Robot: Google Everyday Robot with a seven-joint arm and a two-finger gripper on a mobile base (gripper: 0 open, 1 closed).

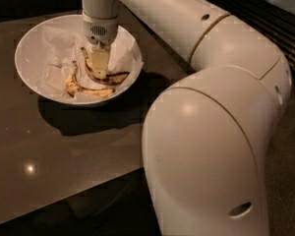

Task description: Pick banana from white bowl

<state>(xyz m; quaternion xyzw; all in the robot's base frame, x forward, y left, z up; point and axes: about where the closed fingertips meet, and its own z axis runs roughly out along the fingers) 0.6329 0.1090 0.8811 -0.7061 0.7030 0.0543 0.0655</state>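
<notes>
Now: claw inside white bowl, directly over banana mid-length; banana's long axis runs far-left to near-right beneath claw. Claw's grip: cannot tell.

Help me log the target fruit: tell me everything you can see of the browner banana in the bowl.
The banana is curved, yellow with heavy dark brown blotches and a blackened right end. Its long stem points toward the far side of the bowl. It lies on crumpled white paper inside the bowl, right of centre. The hand sits directly over its middle, hiding that part. A thinner, paler banana lies just in front; whether they touch is unclear.
</notes>
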